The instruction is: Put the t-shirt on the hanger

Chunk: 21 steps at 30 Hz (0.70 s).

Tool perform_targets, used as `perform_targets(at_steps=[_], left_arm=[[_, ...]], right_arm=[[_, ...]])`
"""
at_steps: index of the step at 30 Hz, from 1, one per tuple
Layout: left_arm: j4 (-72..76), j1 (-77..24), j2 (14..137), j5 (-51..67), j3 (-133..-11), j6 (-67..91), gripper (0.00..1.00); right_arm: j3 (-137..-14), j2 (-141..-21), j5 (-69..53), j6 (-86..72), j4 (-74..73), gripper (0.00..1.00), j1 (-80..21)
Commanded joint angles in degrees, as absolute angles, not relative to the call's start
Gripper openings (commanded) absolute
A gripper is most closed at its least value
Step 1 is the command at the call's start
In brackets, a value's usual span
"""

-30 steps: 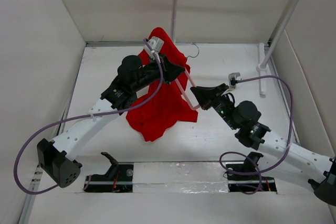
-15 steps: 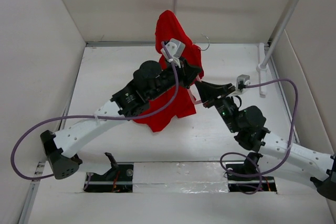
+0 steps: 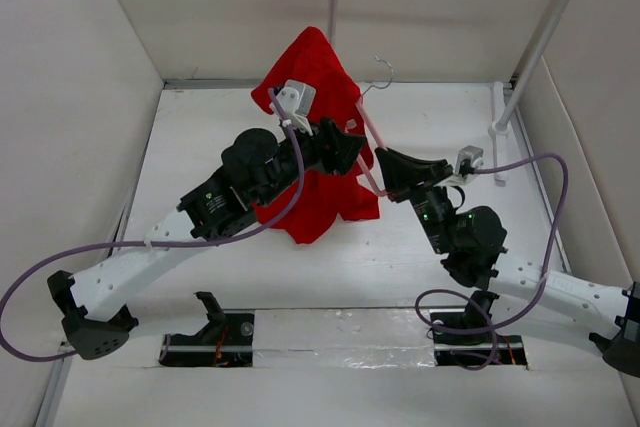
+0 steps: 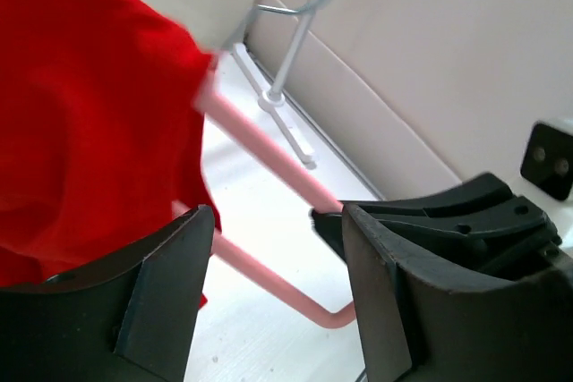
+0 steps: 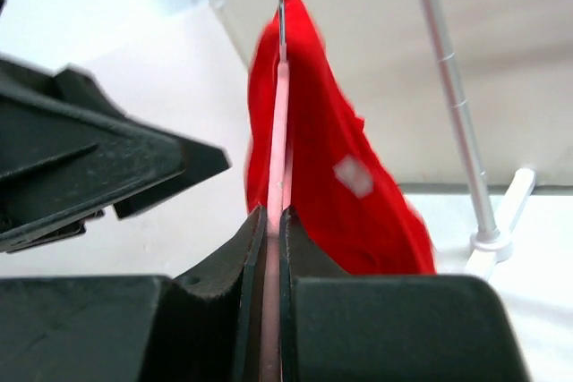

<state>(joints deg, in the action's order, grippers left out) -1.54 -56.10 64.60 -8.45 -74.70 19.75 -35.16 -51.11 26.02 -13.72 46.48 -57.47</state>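
The t-shirt (image 3: 315, 72) is hung partly over the hanger (image 3: 371, 133), which is pinched by the right gripper (image 3: 383, 159), while the left gripper (image 3: 352, 152) is held spread beside it; full seating is judged outstanding.

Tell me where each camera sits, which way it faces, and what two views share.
Top external: above and behind the arms, looking down on the table; both arms show, left gripper and right gripper close together at the t-shirt.
Left wrist: on the left arm, facing the hanger and clothes rack between its own open fingers.
Right wrist: on the right arm, sighting along its fingers, shut on the hanger, toward the t-shirt.
Shared: both wrist views catch the t-shirt, hanger and clothes rack.
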Motion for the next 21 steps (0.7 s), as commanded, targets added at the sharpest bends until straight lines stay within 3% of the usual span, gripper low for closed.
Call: perform_targets(at_steps=[1, 4, 10, 15, 21], left_arm=[[1.14, -56.51, 62.66, -16.06, -76.37, 22.57, 0.56], [2.19, -56.51, 63.54, -24.93, -77.17, 26.61, 0.57], [7.29, -52.74, 63.02, -26.72, -72.87, 32.95, 0.55], [12.05, -45.36, 63.71, -20.05, -71.17, 38.22, 0.60], [12.74, -44.82, 70.92, -16.88, -76.11, 38.58, 0.64]], right_arm=[[-34.28, -48.52, 28.65, -13.18, 56.25, 0.00, -57.66], [-34.19, -48.25, 27.95, -13.18, 53.97, 0.00, -57.66], [-32.17, -46.06, 28.65, -13.71, 53.00, 0.00, -57.66], [-31.55, -45.96, 28.39, -13.88, 53.17, 0.00, -57.66], [-31.82, -46.85, 27.16, -14.15, 52.56, 0.00, -58.18]])
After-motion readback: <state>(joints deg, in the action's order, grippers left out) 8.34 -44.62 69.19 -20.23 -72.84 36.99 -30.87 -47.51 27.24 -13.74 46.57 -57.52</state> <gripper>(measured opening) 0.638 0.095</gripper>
